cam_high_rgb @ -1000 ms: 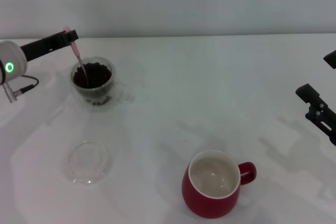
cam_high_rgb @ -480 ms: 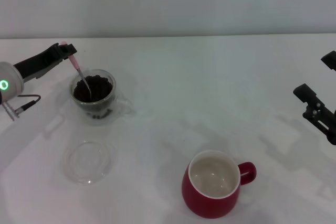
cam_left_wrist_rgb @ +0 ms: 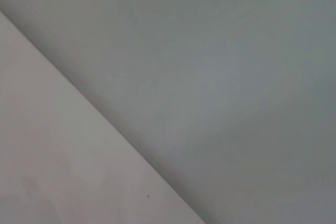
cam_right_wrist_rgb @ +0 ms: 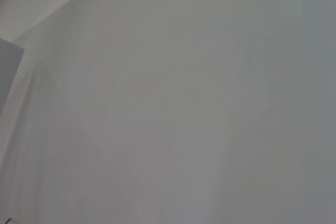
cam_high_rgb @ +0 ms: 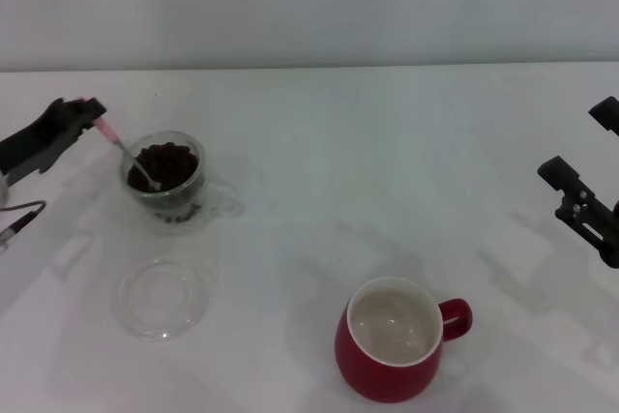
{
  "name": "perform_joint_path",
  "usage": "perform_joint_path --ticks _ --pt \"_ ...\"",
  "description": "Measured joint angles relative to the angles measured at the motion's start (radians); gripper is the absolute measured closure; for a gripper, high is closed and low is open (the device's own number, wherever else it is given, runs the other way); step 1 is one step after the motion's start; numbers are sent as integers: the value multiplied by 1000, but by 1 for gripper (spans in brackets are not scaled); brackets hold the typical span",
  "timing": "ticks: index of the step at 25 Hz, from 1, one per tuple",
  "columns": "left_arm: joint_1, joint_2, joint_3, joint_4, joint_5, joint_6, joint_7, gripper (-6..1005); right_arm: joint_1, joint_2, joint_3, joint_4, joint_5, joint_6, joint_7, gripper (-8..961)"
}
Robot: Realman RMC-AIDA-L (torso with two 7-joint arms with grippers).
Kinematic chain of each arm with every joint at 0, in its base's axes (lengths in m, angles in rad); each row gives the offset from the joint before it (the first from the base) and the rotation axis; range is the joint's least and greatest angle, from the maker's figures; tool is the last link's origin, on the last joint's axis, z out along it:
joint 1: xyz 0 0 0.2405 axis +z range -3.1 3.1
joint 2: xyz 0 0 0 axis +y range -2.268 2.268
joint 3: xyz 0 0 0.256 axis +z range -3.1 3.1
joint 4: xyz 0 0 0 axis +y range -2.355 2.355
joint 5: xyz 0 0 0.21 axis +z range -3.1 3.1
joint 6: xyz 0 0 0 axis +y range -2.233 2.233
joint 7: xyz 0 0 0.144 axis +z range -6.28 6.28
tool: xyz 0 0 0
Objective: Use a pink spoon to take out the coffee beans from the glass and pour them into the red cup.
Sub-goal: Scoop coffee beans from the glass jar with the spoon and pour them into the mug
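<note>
The glass [cam_high_rgb: 166,180] stands at the left of the white table, filled with dark coffee beans [cam_high_rgb: 169,162]. My left gripper [cam_high_rgb: 82,113] is at the far left, shut on the pink handle of the pink spoon [cam_high_rgb: 126,155]. The spoon slants down to the right, and its metal bowl rests among the beans at the near left rim. The red cup [cam_high_rgb: 392,340] stands at the front right, its cream inside empty, handle to the right. My right gripper [cam_high_rgb: 585,210] is parked at the right edge. Both wrist views show only blank table and wall.
A flat shallow clear glass dish [cam_high_rgb: 162,297] lies on the table in front of the glass. A thin cable [cam_high_rgb: 19,220] runs from my left arm at the far left edge.
My left gripper has moved left and lower, tilting the spoon flatter. The spoon's bowl has moved through the beans to the glass's near side. The right arm has stayed still.
</note>
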Motion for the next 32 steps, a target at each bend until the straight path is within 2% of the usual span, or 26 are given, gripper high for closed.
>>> perform_joint_path --ticks 8,13,32 --pt "63 2 -2 2 -97 49 39 868 2 0 -4 0 -3 5 5 199" --pt "81 8 -6 3 -129 103 43 868 4 0 -4 0 -3 6 5 199" --pt "88 16 -42 8 -147 179 124 868 15 0 -6 0 -3 9 8 198"
